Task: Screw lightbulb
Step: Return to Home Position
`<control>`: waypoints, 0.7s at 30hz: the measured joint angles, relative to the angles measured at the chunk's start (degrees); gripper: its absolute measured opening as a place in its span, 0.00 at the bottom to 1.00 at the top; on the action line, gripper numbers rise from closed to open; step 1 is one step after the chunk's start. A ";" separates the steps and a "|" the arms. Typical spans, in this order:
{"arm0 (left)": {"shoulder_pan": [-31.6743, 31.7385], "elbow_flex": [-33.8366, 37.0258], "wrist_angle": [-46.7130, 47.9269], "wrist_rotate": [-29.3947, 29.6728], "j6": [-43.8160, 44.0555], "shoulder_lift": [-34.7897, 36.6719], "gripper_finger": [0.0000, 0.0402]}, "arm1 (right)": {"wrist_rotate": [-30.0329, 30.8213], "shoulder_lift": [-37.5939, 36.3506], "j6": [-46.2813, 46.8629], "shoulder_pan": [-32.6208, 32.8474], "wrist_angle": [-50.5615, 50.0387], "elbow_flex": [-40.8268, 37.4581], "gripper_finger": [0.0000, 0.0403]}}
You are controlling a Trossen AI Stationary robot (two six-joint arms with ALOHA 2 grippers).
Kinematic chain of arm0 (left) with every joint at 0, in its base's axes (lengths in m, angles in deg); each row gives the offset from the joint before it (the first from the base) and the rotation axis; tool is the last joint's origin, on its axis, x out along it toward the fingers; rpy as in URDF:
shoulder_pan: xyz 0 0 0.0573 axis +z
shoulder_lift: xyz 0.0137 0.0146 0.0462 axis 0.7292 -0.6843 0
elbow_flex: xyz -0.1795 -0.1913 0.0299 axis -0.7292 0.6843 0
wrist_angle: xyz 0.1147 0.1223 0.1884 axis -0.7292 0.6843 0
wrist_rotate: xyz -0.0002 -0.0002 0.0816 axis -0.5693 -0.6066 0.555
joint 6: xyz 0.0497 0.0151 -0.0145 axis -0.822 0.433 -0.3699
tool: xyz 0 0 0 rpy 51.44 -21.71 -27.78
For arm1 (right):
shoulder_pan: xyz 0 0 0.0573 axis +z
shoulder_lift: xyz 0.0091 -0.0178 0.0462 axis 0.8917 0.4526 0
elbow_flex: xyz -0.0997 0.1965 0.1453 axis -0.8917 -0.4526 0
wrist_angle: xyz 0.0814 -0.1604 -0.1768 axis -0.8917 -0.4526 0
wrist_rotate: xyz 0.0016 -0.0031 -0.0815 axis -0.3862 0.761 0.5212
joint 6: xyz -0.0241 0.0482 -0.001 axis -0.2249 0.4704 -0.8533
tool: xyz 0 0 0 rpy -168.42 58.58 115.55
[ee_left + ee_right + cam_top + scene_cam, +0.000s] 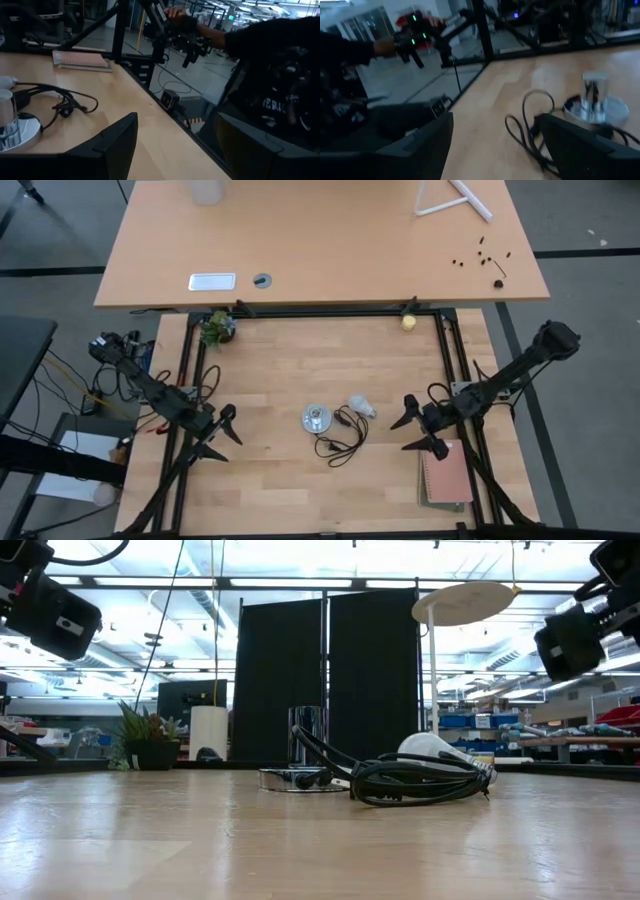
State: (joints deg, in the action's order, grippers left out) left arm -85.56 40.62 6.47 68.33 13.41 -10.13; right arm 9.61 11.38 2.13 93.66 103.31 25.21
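Holding left end effector [222, 435] and right end effector [411, 430] wide open and empty at mid-left and mid-right, clear of the lightbulb [362, 406] lying centre-frame on the desk [280, 480] beside the socket [316, 418], presumably for parking.

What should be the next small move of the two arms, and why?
Probably each arm should retreat to its own side and rest. The small white frosted lightbulb lies on the wooden table beside the round silver socket disc, not in it. The left gripper and the right gripper are both open, empty and apart from them.
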 joint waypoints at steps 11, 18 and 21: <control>0.00 0.02 5.07 -0.02 0.00 6.16 0.67 | -0.01 -16.06 0.00 0.00 -28.04 0.00 0.76; 0.03 0.02 8.00 -0.02 0.00 13.25 0.67 | -0.43 -21.67 0.00 -0.02 -38.03 0.00 0.76; 0.39 0.02 13.47 -0.02 0.00 16.50 0.67 | -1.10 -22.70 0.02 -0.02 -38.10 0.00 0.76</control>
State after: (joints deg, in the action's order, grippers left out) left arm -85.16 40.64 19.94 68.31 13.41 6.37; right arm 8.51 -11.32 2.16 93.64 65.21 25.21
